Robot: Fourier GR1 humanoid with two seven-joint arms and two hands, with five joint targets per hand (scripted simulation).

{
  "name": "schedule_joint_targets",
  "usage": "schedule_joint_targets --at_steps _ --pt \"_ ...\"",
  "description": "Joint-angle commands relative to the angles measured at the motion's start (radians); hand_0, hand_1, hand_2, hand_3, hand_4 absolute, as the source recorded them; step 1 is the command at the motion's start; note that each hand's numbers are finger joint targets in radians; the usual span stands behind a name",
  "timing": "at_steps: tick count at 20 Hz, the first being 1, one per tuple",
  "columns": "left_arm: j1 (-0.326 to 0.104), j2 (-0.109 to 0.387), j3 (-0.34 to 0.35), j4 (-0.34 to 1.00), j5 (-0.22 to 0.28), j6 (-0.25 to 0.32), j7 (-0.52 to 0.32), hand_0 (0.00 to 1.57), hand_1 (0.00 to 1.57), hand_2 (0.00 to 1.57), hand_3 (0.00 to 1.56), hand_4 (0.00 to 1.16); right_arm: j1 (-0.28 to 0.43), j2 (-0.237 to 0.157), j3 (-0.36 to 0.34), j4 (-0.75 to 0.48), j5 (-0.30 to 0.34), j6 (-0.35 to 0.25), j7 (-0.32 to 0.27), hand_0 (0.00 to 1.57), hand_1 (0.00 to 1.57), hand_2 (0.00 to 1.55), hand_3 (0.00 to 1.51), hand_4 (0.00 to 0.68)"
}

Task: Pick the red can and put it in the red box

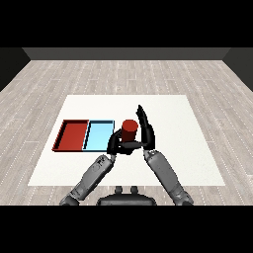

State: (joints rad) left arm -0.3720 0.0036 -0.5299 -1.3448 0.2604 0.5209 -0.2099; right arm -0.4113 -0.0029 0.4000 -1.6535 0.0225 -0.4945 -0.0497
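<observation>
We see the can [129, 129] held upright above the counter [188, 148], just right of the blue tray [97, 137] and between our two hands. Our left robot hand [120, 144] curls its fingers round the lower part of the can, so we judge this the hand that carries it; that suits the job, since the red tray [72, 135] lies farther left, beyond the blue one. Our right robot hand [146, 129] stands with straight fingers pointing up and away, flat beside the can's right side; whether it touches the can we cannot tell. We take it to be steadying the can while the left closes. The can seems to be held up off the counter, though its base is hidden. Both trays hold nothing. Next we expect a sweep left, over the blue tray.
</observation>
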Motion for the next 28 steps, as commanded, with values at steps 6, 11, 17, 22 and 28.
schedule_joint_targets --at_steps 6,11,17,22,28 --pt "0.017 0.001 0.069 -0.005 -0.067 -0.037 0.013 1.57 1.57 1.57 1.47 1.14 0.132 -0.082 -0.141 -0.242 -0.071 0.099 0.016 0.0 0.0 0.0 0.0 0.0" --pt "0.003 0.113 0.182 -0.03 -0.047 -0.09 0.038 1.57 1.57 1.57 1.47 1.15 0.321 -0.154 -0.218 -0.267 -0.141 0.185 -0.143 0.0 0.0 0.0 0.0 0.0" --pt "-0.033 0.271 0.318 -0.019 -0.046 -0.099 0.135 1.57 1.57 1.57 1.46 1.12 0.469 -0.225 -0.326 -0.314 -0.2 0.23 -0.154 0.0 0.0 0.0 0.0 0.0" --pt "-0.043 0.379 0.391 0.133 -0.094 -0.108 0.15 1.57 1.57 1.57 1.48 1.13 0.489 -0.207 -0.342 -0.26 -0.207 0.246 -0.197 0.0 0.0 0.0 0.0 0.0" --pt "-0.06 0.496 0.495 0.344 -0.12 -0.105 0.169 1.57 1.57 1.56 1.48 1.13 0.441 -0.193 -0.344 -0.198 -0.179 0.223 -0.179 0.0 0.0 0.0 0.0 0.0"
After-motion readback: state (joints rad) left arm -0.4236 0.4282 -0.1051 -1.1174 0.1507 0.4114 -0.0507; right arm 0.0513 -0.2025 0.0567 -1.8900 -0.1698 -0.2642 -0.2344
